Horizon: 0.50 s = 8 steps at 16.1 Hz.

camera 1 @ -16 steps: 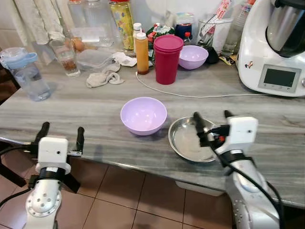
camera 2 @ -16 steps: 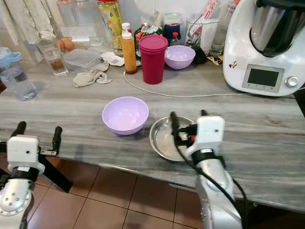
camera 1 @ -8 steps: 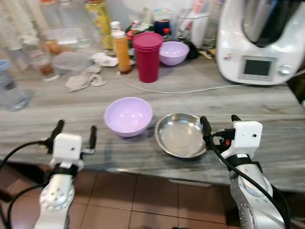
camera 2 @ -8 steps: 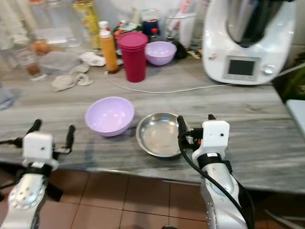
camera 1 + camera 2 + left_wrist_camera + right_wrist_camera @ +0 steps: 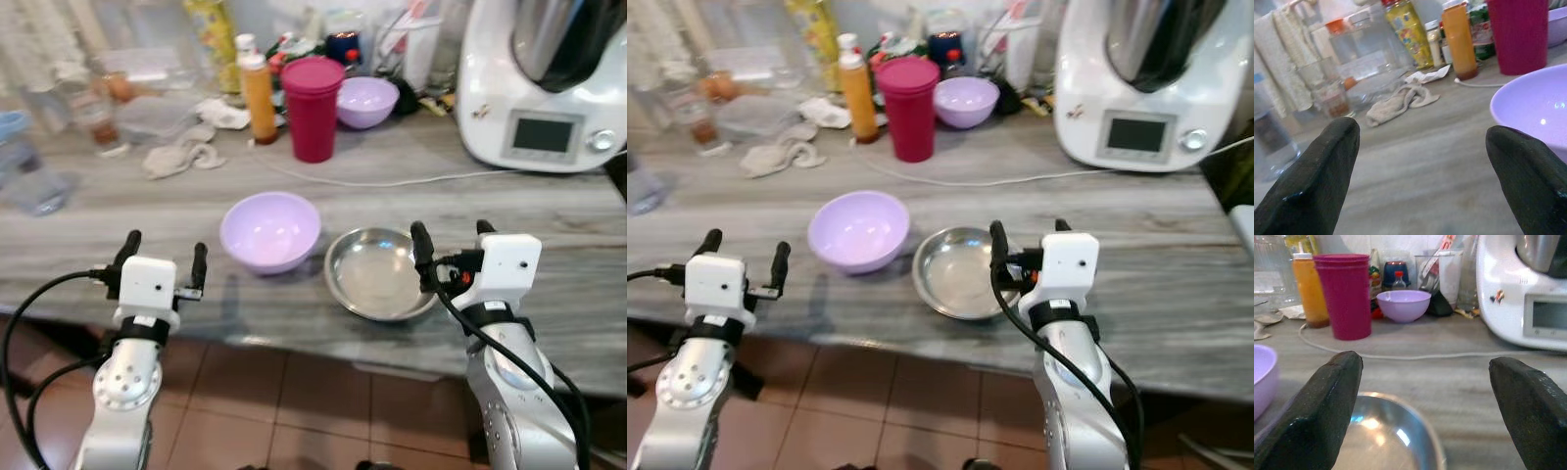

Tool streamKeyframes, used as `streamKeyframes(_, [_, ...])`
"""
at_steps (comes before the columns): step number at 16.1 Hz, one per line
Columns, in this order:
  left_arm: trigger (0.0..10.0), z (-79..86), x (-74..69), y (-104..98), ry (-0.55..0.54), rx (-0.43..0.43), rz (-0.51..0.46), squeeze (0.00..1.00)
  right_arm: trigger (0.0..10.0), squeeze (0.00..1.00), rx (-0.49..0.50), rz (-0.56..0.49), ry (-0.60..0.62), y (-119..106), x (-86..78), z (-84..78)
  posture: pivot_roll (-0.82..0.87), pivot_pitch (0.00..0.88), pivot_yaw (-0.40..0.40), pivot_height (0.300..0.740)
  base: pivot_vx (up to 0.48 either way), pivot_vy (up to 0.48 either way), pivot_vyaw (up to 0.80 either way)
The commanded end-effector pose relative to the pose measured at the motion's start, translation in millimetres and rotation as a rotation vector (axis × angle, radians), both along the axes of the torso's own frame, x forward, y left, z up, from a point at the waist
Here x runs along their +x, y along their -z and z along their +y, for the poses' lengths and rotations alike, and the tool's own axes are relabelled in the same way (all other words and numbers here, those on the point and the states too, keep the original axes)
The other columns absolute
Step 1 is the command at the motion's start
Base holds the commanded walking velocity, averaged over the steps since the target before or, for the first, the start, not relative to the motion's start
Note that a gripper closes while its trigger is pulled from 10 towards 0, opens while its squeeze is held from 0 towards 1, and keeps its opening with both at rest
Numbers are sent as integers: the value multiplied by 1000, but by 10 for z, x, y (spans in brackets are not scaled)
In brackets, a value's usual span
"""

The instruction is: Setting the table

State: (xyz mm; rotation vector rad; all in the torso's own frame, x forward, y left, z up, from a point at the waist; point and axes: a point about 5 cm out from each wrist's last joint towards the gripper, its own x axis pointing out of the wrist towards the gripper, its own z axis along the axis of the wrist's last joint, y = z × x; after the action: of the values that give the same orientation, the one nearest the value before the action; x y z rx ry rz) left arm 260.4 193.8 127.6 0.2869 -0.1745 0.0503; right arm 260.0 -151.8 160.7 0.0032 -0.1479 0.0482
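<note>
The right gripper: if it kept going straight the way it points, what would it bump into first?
Probably the steel bowl: the right gripper, open, points across its near rim. If it passed above that, the white cable comes next; depth is unclear.

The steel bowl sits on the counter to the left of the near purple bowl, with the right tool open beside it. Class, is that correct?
Not quite. The steel bowl sits to the right of the near purple bowl, as the left eye view shows. The rest holds: both are on the counter, and the right tool is open beside the steel bowl.
</note>
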Motion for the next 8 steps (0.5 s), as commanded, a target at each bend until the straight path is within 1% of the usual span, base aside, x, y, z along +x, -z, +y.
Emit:
streamKeyframes(1, [10000, 17, 6, 43, -24, -16, 19, 0, 10000, 0, 3, 16, 5, 63, -16, -10, -205, 60, 67, 740, -326, 0, 0])
streamKeyframes(2, [10000, 16, 16, 43, -32, -35, 22, 0, 10000, 0, 3, 22, 5, 85, -28, -13, -205, 61, 71, 740, -326, 0, 0])
streamKeyframes(3, [10000, 14, 24, 45, -33, -35, 25, 0, 10000, 0, 3, 27, 8, 104, -37, -22, -203, 60, 70, 740, -322, 0, 0])
streamKeyframes(5, [10000, 26, 20, 61, -39, -45, 33, 0, 10000, 0, 32, 50, 34, 159, -86, -73, -202, 62, 72, 740, -324, 0, 0])
streamKeyframes(6, [10000, 49, 1, 86, -45, -51, 43, 0, 10000, 0, 25, 64, 42, 209, -146, -116, -200, 64, 74, 740, -326, 0, 0])
streamKeyframes(8, [10000, 48, -2, 97, -52, -68, 50, 0, 10000, 0, 25, 70, 49, 226, -143, -139, -204, 68, 77, 740, -328, 0, 0])
